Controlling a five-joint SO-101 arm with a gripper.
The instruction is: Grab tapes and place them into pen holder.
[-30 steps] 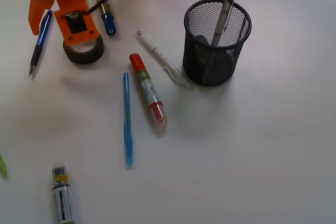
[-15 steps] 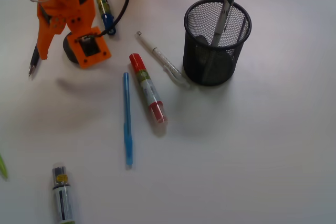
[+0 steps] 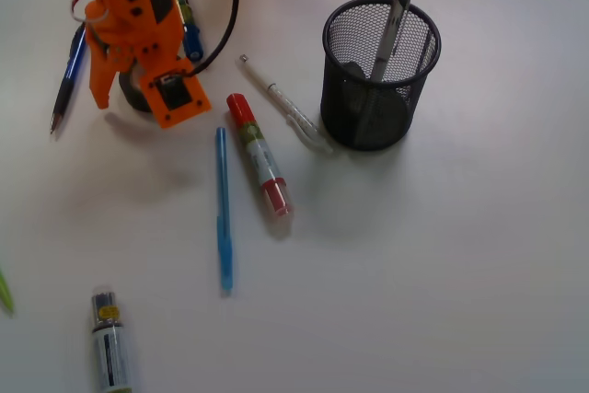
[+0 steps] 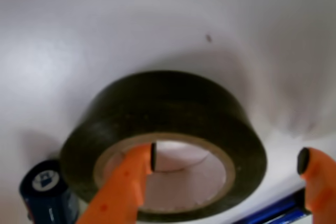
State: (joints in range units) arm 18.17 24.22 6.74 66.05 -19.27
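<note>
A black tape roll (image 4: 168, 98) with a pale inner core lies flat on the white table, filling the wrist view. My orange gripper (image 4: 227, 159) is open over it. The left finger (image 4: 128, 182) sits inside the core and the right finger (image 4: 317, 182) is outside the roll, so the jaws straddle its wall. In the front view the gripper (image 3: 124, 89) covers most of this tape (image 3: 132, 98) at the upper left. The black mesh pen holder (image 3: 380, 71) stands upright at the upper right, far from the gripper, with a grey pen and a dark shape inside.
A red-capped glue stick (image 3: 258, 156), a light blue pen (image 3: 223, 209) and a white pen (image 3: 285, 103) lie between gripper and holder. A dark blue pen (image 3: 67, 75) and a blue-capped stick (image 3: 187, 29) flank the gripper. Another glue stick (image 3: 109, 352) lies at the bottom left.
The gripper has swung and come down over the black tape, which showed plainly a second ago and is now mostly covered. The tape and the other items have stayed in place.
</note>
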